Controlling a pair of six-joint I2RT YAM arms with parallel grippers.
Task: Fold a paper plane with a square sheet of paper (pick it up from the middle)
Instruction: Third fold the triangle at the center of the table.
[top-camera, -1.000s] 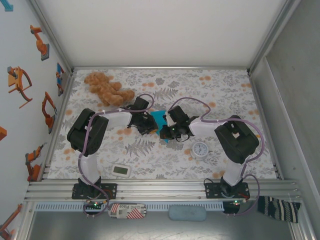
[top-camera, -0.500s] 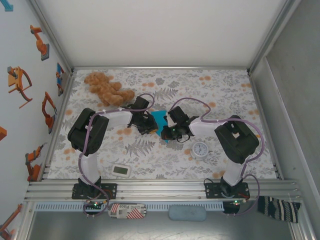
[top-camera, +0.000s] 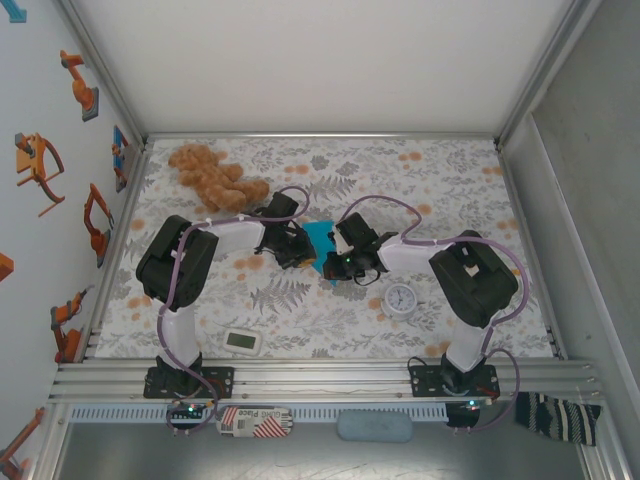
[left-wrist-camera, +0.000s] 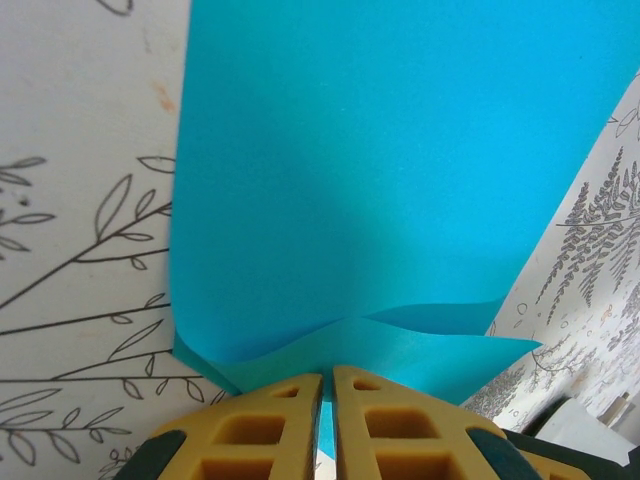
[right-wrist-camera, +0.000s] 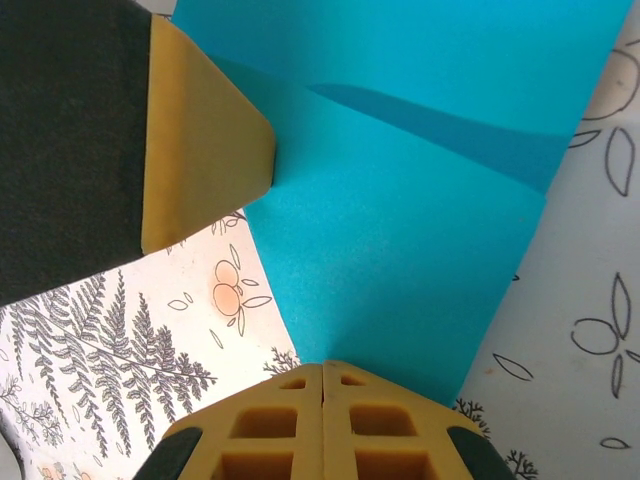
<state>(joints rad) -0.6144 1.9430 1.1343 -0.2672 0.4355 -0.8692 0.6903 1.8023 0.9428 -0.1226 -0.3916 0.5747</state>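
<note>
The square sheet of paper (left-wrist-camera: 380, 180) is clamped mid-counter (top-camera: 450, 190) by the left fingers (left-wrist-camera: 262, 430) and the right fingers (right-wrist-camera: 270, 425).

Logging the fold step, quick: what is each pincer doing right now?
Left pincer: closed, pinching the blue paper at its folded edge.
Right pincer: closed, pinching the same paper at its near edge.

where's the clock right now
In the top view the clock lies right of centre, a little to the right of the right gripper and nearer the front, clear of the paper.
</note>
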